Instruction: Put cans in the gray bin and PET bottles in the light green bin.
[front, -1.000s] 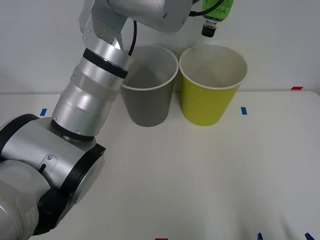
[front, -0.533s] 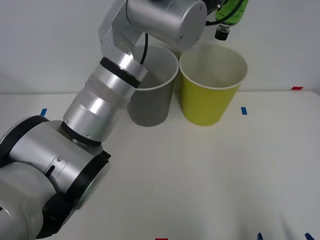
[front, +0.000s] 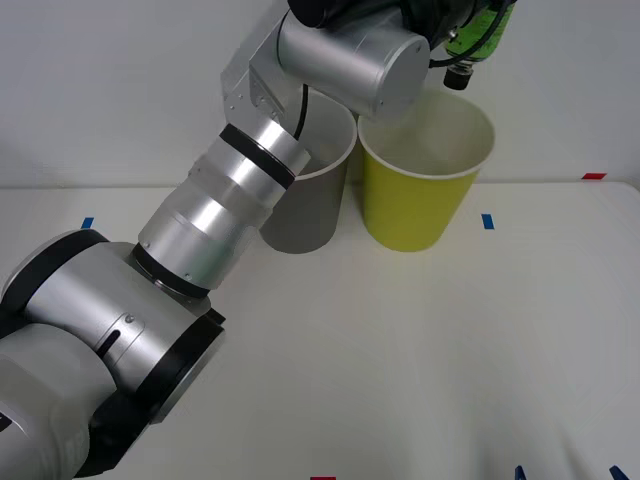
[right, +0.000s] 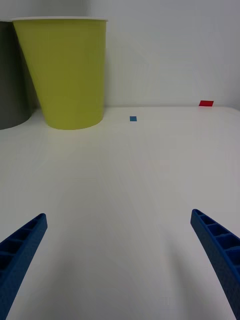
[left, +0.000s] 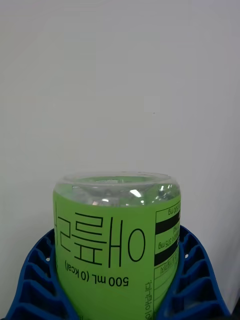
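The left gripper (left: 120, 300) is up high at the far side of the desk (front: 420, 350), its jaws clamped round the PET bottle (front: 478, 32), blue ribbed fingers (left: 35, 280) hugging both sides of the green label in the left wrist view. In the front view the bottle hangs cap-down, the small black cap (front: 461, 78) poised above the far rim of the light green bin (front: 420, 200), with the gray bin (front: 310, 215) standing just beside it, touching or nearly so. So this is the delivery step: bottle carried, correct bin underneath, release not yet made. The next move, as I read it, calls for making sure the cap sits inside the white rim rather than over its far edge, then letting the jaws part so the bottle falls in. The right gripper (right: 120, 260) waits low over the desk near the robot, jaws spread wide and holding nothing, looking across at both bins. Hard to judge: the top of the bottle and the gripper itself are cut off at the front view's upper edge, the big silver left arm (front: 230, 200) covers part of the gray bin, and neither bin's bottom can be seen, so what lies inside is anyone's guess.
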